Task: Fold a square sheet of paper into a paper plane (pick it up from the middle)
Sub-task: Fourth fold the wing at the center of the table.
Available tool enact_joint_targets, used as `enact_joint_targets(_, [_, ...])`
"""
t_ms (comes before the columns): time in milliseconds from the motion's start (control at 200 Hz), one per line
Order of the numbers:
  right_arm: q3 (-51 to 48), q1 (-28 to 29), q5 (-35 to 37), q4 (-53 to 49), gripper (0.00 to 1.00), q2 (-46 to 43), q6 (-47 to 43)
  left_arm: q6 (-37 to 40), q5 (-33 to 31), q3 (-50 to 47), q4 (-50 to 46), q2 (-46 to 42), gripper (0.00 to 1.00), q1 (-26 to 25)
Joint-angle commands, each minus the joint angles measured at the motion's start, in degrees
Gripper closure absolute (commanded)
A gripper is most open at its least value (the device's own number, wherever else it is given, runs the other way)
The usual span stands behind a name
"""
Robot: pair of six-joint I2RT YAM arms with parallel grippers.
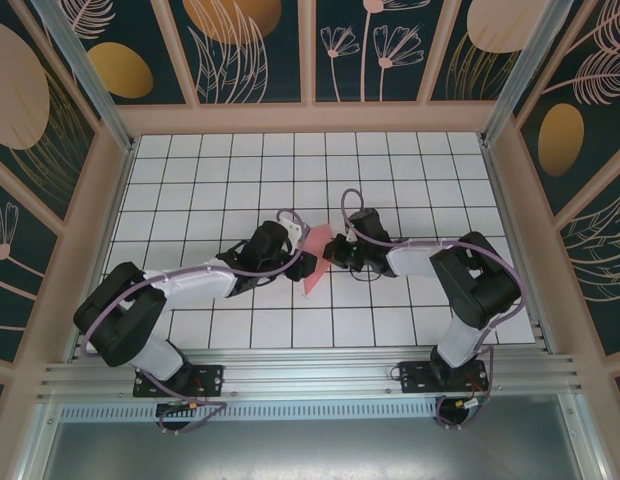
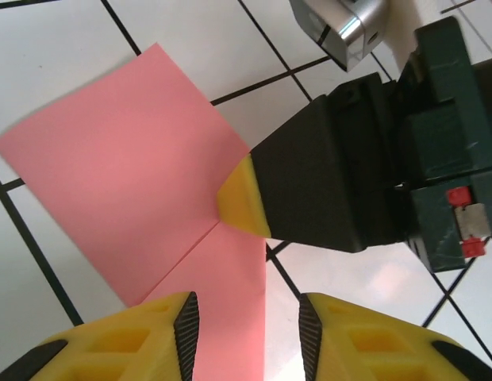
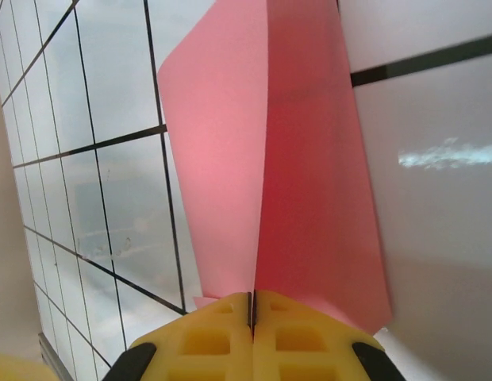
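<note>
At the middle of the gridded tabletop point(image 1: 210, 180) lies the square sheet of paper point(image 1: 314, 264), partly folded, between both arms. The right pincer point(image 3: 252, 311) is clenched on its raised centre crease. The left pincer point(image 2: 247, 321) hangs released, jaws apart over the paper, with the right one close in front. Patterned walls point(image 1: 250, 50) ring the tabletop.

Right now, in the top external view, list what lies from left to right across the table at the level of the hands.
left arm → left hand → folded pink paper → right hand → right arm
</note>
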Motion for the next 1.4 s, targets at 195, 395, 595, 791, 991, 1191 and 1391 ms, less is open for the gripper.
enact_joint_targets(195, [-2.43, 5.42, 15.79, -4.24, 0.98, -7.72, 16.19, -1.46, -2.08, -9.31, 5.90, -5.93, 0.64, -1.78])
enact_joint_targets(395, [-8.48, 7.57, 22.20, -5.14, 0.98, -13.64, 23.62, 0.30, -5.82, -9.98, 8.98, -5.23, 0.61, -5.90])
enact_joint_targets(595, [-9.50, 8.13, 23.39, -6.04, 0.98, -16.33, 24.92, 4.83, -8.33, -7.40, 8.08, -1.00, 0.62, -7.90])
enact_joint_targets(791, [-8.59, 8.08, 23.39, -6.94, 0.98, -16.39, 24.66, 6.24, -10.47, -6.81, 8.99, 0.98, 0.59, -10.69])
enact_joint_targets(991, [-8.48, 8.08, 22.72, -6.01, 0.97, -15.74, 24.40, 7.38, -13.48, -4.00, 8.56, 4.53, 0.60, -12.72])
enact_joint_targets(1191, [-8.56, 7.85, 21.19, -4.69, 0.97, -15.30, 23.95, 8.21, -15.18, -1.96, 8.45, 7.40, 0.62, -13.82])
enact_joint_targets(1391, [-8.83, 7.39, 19.51, -3.14, 0.96, -15.08, 23.60, 9.09, -15.69, -0.60, 8.38, 9.79, 0.63, -13.95])
